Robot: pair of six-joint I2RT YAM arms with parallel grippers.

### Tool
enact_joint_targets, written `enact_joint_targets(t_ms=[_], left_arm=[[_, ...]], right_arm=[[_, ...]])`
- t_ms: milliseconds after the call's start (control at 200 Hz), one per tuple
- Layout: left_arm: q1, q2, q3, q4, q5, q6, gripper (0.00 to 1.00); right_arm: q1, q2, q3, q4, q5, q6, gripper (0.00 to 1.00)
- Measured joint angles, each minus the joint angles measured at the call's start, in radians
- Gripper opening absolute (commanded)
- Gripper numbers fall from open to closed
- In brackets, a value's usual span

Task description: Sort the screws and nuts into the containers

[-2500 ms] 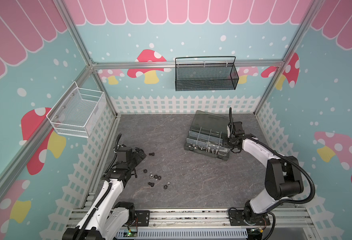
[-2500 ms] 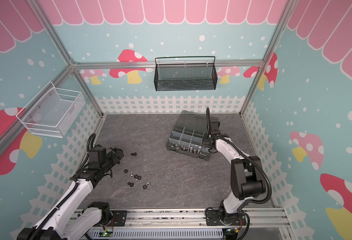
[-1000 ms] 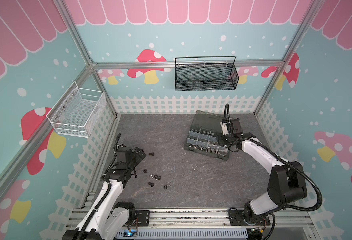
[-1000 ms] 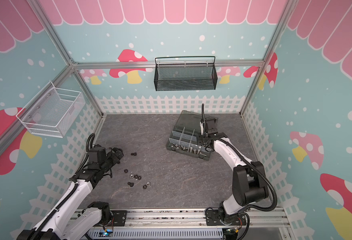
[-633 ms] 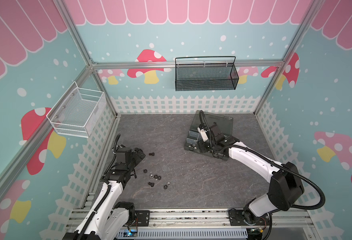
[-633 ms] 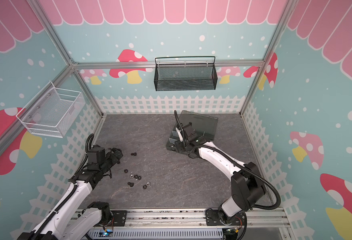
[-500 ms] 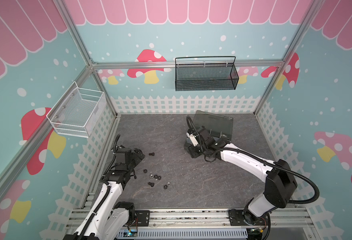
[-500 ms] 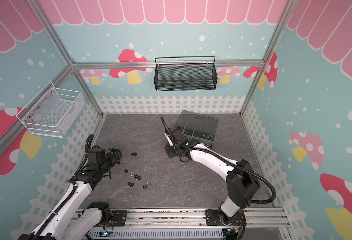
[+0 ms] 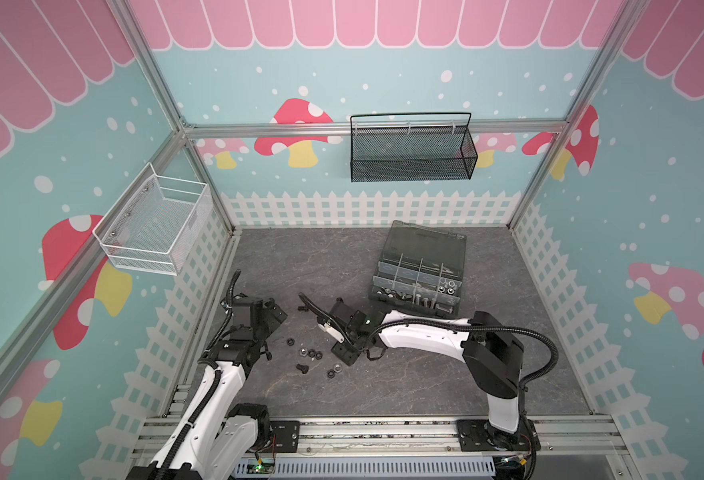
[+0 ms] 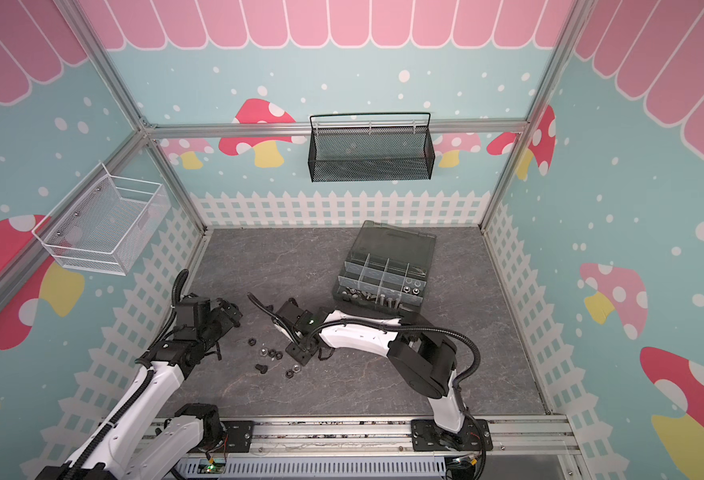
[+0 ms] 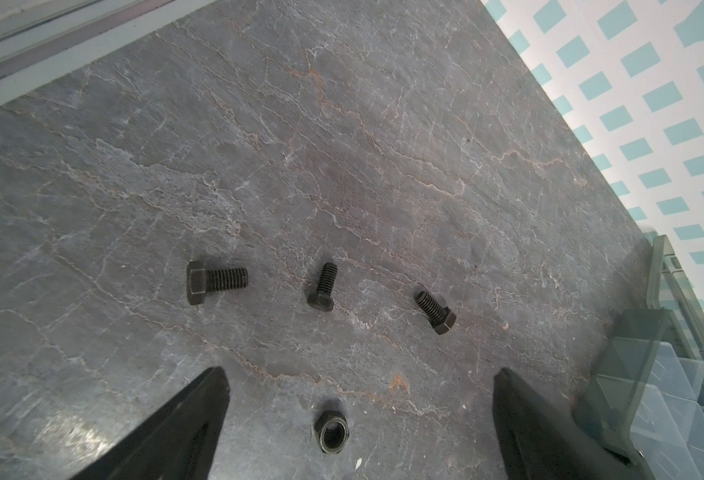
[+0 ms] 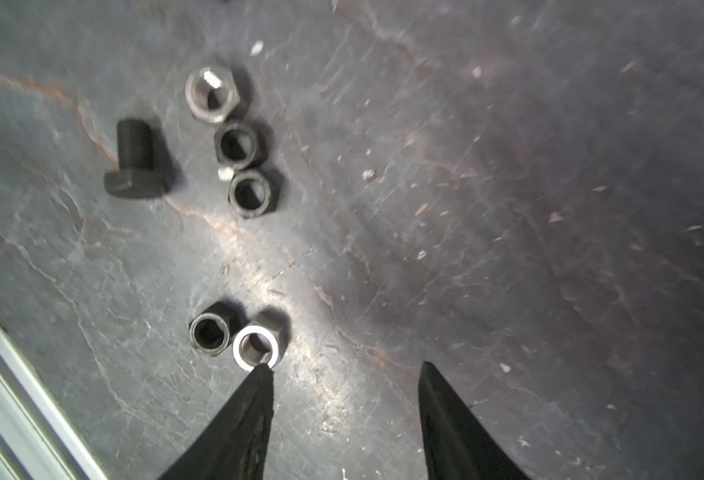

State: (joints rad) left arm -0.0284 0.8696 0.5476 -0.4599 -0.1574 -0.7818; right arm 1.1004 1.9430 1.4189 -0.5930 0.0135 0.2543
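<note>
Loose black and silver nuts (image 9: pixel 312 353) and a short black screw (image 9: pixel 301 368) lie on the grey floor in both top views. My right gripper (image 9: pixel 344 355) hangs low beside them, open and empty. In the right wrist view one fingertip (image 12: pixel 263 374) shows just in front of a silver nut (image 12: pixel 256 347), with a black nut (image 12: pixel 209 334) against it. My left gripper (image 9: pixel 276 318) is open wide. Between its fingers in the left wrist view lies a black nut (image 11: pixel 333 430), with three black screws (image 11: pixel 323 286) beyond. The containers (image 9: pixel 421 266) sit at the back right with the lid up, screws and nuts in the front row.
A black mesh basket (image 9: pixel 412 153) hangs on the back wall and a white wire basket (image 9: pixel 154 226) on the left wall. An aluminium rail (image 9: pixel 362 432) runs along the front edge. Fence-patterned walls close in the floor on three sides.
My right arm has swung left from the organizer box down to the loose nuts in the middle of the floor. The left arm has stayed where it was, still open.
</note>
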Motion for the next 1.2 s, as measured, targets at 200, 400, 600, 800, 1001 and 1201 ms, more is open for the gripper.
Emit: enact_joint_targets(t_ms=[200, 400, 600, 800, 1001, 1201], left_arm=[[0.015, 0.000, 0.000, -0.004, 0.000, 0.000, 1.00], [0.022, 0.004, 0.001, -0.011, 0.000, 0.000, 1.00], [0.022, 0.011, 0.001, -0.016, 0.000, 0.000, 1.00], [0.027, 0.011, 0.001, -0.018, 0.000, -0.001, 1.00], [0.027, 0.011, 0.001, -0.018, 0.000, -0.005, 1.00], [0.028, 0.011, 0.001, -0.016, 0.001, -0.008, 1.00]], right_arm=[[0.027, 0.002, -0.007, -0.024, -0.011, -0.038, 0.59], [0.064, 0.013, -0.011, -0.031, -0.031, -0.062, 0.60], [0.079, 0.066, -0.011, -0.031, -0.042, -0.074, 0.59], [0.079, 0.088, 0.004, -0.029, -0.029, -0.070, 0.52], [0.078, 0.114, 0.039, -0.028, -0.003, -0.054, 0.46], [0.070, 0.129, 0.060, -0.026, -0.002, -0.040, 0.39]])
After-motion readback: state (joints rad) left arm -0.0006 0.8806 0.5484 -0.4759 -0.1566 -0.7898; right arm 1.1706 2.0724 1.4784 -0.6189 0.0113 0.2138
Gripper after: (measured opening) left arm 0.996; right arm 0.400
